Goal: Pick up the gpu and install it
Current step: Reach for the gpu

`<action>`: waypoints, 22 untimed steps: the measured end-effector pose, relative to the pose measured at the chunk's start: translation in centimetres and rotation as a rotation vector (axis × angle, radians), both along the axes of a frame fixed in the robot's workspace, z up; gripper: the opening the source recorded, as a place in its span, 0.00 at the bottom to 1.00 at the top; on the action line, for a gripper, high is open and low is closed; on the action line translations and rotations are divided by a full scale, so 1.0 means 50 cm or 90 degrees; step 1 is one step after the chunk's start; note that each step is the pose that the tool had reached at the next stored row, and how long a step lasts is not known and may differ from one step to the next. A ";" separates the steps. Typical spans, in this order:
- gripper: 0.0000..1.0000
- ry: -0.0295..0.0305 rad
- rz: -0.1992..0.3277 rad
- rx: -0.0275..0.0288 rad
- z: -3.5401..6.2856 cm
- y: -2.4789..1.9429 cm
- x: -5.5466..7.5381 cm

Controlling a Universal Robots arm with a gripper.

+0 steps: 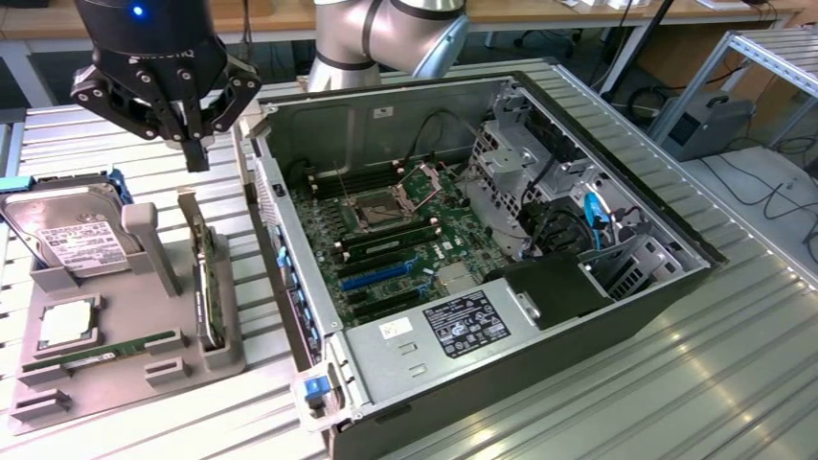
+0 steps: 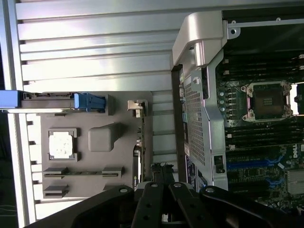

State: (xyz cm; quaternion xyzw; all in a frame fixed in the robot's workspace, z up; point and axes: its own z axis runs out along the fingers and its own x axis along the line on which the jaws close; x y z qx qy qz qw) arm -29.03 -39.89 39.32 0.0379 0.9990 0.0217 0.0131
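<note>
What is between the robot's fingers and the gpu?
Nothing visible. The shut fingers hang above the gpu, which stands on edge in the grey holder, with only open air between them.

One gpu point(image 1: 201, 287), one hard drive point(image 1: 75, 240), one computer case point(image 1: 383, 120)

The desk point(image 1: 715, 383) is a surface of long ribbed metal slats, silvery and bright where the light catches them. Two things lie directly on it. A grey moulded holder point(image 1: 192, 359) sits flat toward the exterior view's left, its slots and pockets facing up. Just beside it, toward the exterior view's right, an open case point(image 1: 358, 120) lies on its side with the open face up. A narrow strip of bare slats shows between the two. The case's dark side wall meets the slats along its near edge, and bare slats run on beyond it.
</note>
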 end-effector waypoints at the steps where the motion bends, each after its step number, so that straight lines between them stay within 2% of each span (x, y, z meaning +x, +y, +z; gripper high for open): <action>1: 0.11 0.0000 0.000 0.0000 0.000 0.0000 0.000; 5: 0.11 0.0000 0.000 0.0000 0.000 -0.0021 0.000; 22: 0.11 0.0000 0.000 0.0000 0.000 -0.0265 0.000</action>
